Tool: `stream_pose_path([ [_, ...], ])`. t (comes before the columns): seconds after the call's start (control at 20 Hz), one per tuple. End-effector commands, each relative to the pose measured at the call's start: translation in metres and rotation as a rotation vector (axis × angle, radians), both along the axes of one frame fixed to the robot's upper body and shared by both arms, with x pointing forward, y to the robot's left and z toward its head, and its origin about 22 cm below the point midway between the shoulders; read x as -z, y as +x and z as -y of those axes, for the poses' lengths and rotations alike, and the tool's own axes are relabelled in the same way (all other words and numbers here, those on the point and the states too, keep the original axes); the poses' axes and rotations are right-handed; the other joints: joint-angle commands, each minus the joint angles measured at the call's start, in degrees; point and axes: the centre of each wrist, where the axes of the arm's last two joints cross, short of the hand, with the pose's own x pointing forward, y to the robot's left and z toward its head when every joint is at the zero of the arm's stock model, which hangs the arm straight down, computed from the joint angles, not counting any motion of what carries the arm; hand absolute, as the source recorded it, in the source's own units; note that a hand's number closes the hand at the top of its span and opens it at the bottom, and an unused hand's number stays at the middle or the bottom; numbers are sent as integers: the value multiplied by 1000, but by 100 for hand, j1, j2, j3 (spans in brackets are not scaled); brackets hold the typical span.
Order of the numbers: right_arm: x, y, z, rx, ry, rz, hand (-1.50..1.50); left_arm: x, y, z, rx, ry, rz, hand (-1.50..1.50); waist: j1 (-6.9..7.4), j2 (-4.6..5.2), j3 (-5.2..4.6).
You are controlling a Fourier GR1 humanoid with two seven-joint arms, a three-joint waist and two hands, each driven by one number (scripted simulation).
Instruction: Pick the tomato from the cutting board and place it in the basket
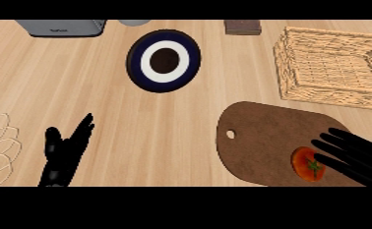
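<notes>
A red tomato [306, 163] with a green stem lies on the brown cutting board [265, 137] at the lower right. My right hand [346, 154] comes in from the right edge, fingers straight and spread, their tips above the tomato's upper right side. The woven basket [291, 68] stands at the upper right, beyond the board. My left hand [64, 154] rests open at the lower left, fingers pointing up, far from the tomato.
A dark blue and white plate [164, 61] sits in the upper middle. A grey toaster [62, 27] stands at the top left, a grey round object [134, 22] and a brown block [242, 27] along the top edge. A pale wire object [7, 142] shows at the left edge.
</notes>
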Motion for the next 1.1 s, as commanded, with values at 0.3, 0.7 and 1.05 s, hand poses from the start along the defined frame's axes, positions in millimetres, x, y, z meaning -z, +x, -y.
stream_pose_path([
  [0.3,21,11,-12,-15,8,-23,-150,19,-8,-8,-46,2,-73,0,-29,38,-53],
  [0.7,45,10,-24,4,-27,6,-150,6,-5,14,-30,-2,-68,0,-40,33,-52],
  [1.05,59,14,-14,43,-116,-3,-150,16,-5,-9,-33,-18,-79,0,-49,36,-54],
])
